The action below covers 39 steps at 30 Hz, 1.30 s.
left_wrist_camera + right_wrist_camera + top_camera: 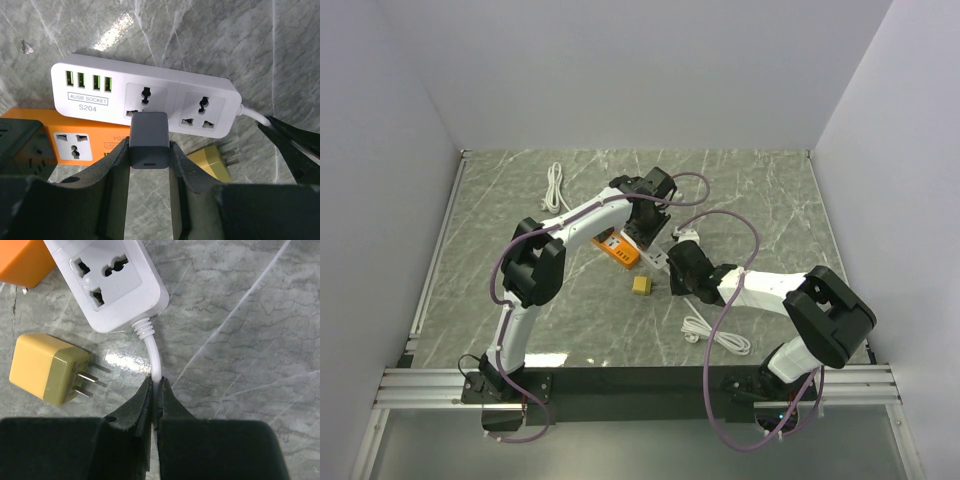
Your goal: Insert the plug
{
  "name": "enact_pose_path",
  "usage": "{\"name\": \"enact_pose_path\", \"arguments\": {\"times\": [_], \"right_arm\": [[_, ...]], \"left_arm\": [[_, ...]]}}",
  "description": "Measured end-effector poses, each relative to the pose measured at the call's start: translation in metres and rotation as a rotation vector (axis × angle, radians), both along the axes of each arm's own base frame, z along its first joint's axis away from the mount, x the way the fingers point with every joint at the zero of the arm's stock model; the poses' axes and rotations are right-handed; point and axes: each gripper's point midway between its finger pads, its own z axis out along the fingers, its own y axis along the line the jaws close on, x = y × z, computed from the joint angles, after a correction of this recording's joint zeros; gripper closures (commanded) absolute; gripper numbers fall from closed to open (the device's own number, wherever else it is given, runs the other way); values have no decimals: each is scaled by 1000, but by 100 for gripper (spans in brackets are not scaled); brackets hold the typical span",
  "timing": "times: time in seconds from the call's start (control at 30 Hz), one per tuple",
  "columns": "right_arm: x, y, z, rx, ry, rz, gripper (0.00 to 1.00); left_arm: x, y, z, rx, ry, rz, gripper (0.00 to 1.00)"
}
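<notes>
My left gripper (149, 148) is clamped on the grey plug (149, 127), one finger on each flat side, open only as wide as its body. The end with the small slot faces my wrist camera. The far end sits over the lower edge of the left of the two big sockets on the white power strip (87, 102). The pins are hidden, so I can't tell whether they are in.

My right gripper (156, 390) is nearly closed, its fingers pinching the strip's white cable (154, 352) just past the ribbed collar where it leaves the housing. The strip lies flat, four green-lit USB ports at one end and the cable at the other.

Just beside the strip lies an orange power strip (30, 122), touching or nearly touching its long edge. A yellow adapter (47, 369) rests on its side near the cable, its two pins pointing towards it but apart from it.

Everything sits on a grey-green marbled table (225, 35), glossy enough to throw bright glare by the strip. From above, a spare white cord (556, 186) lies towards the back left. More white cord (705, 330) loops near my right arm. Plain pale walls (620, 70) box the table on three sides, and a metal rail (640, 380) runs along the near edge, where both arms are bolted.
</notes>
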Motion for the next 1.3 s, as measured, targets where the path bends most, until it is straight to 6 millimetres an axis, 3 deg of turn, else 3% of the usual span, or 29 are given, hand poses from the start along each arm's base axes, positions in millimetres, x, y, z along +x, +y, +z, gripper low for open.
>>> {"name": "enact_pose_path", "arguments": {"times": [1.3], "right_arm": [[1, 1, 0, -28, -4, -1, 100]], "left_arm": [[10, 13, 0, 26, 10, 8, 99]]}}
